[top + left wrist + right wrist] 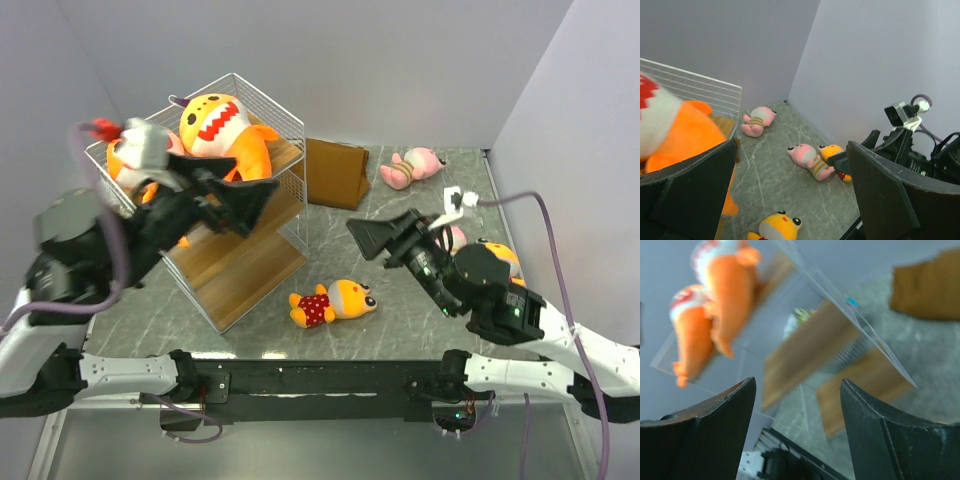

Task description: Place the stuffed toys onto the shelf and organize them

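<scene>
Sharks (222, 125), two I think though my left arm (100, 250) hides most of one, lie on top of the shelf (288, 125). Four small toys lie on the table (400, 205): a pink one (412, 167) at the back, an orange-headed one (335, 302) before the shelf, and two more toys (810, 159) by my right claw (372, 236). Both that and my left claw (792, 150) gape wide, holding nothing.

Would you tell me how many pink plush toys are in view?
2: far pink toy by the back wall; near pink toy beside the right arm, partly hidden overhead.
</scene>
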`<state>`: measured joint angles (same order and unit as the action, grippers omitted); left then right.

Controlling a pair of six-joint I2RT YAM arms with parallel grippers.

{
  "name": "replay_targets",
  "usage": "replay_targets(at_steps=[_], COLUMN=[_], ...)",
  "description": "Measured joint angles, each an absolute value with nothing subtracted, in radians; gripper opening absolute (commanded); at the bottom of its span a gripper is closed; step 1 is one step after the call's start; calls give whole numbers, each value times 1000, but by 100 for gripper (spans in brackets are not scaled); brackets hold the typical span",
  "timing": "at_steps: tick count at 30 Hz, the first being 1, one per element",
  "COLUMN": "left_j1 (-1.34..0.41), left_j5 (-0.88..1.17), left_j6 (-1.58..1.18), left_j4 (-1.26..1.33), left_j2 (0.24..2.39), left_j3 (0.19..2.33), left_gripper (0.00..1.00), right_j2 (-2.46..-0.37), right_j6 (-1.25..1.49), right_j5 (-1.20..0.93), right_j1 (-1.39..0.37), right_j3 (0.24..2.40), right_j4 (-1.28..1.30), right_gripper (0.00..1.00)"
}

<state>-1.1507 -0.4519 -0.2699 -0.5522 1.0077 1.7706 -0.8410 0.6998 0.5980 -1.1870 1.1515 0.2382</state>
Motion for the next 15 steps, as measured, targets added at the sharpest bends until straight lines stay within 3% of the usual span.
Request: replay_targets(at_steps=[4,15], left_j1=[-1151,-1151], left_j5=[-412,-344], left_j6=[-262,-254], left_j4=[-549,-591], left_j2=[1126,1311], left_j3=[1810,1835], left_gripper=[96,96], right_j2=[-756,-866], right_j6=[822,1229], right_j5=[642,590], right_j1=[-1187,-1187], right_j3=[988,717], right_j4=[313,498], right_gripper=[75,74])
